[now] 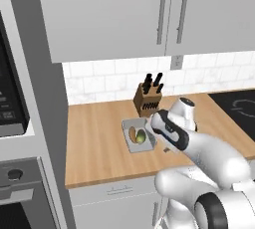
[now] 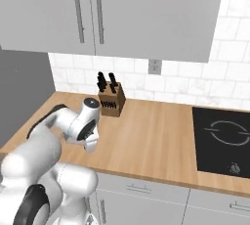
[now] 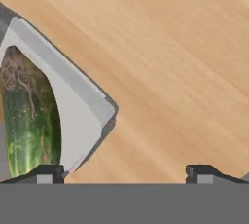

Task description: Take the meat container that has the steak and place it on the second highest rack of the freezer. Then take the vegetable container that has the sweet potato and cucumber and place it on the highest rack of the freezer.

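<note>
The two-finger pincer (image 3: 124,174) is being held released, jaws wide apart, just above the light wooden counter (image 1: 99,143), one dark fingertip (image 3: 46,173) at a corner of the single shallow grey container (image 1: 130,146). One green cucumber (image 3: 29,121) and one orange-brown sweet potato (image 1: 133,134) are lying in it. Behind, one wooden knife block (image 1: 148,99) is standing against white tiles, under two grey wall cupboards (image 1: 164,11); one black hob (image 2: 222,138) is set alongside.
</note>
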Controlling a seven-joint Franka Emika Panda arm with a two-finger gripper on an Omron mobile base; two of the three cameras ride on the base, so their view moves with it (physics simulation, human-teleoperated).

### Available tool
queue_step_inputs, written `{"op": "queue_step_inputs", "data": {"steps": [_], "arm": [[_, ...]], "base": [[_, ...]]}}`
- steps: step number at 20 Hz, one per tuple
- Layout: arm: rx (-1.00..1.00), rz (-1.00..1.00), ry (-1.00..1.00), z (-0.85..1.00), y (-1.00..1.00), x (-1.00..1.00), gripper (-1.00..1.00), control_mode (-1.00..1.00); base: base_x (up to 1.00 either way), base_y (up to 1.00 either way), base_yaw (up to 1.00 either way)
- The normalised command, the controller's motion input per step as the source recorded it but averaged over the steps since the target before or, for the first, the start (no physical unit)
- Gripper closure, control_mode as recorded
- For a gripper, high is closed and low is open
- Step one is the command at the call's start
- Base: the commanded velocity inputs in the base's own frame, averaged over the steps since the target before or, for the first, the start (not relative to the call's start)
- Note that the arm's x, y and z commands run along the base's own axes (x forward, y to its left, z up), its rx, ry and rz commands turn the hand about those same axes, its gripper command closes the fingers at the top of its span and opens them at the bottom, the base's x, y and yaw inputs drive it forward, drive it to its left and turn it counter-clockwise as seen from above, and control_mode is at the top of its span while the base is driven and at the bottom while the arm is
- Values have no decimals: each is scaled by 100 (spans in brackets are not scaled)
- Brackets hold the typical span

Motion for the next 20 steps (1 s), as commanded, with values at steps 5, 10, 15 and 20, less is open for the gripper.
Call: {"op": "queue_step_inputs", "data": {"steps": [5,10,15,20], "arm": [[5,0,0,-31,-13,57,-100,-100],[0,0,3,-56,3,46,-100,-100],[0,1,1,-58,33,0,-100,-100],[0,1,2,-59,38,-1,-100,-100]], "base": [[0,0,0],[0,0,0],[0,0,0],[0,0,0]]}}
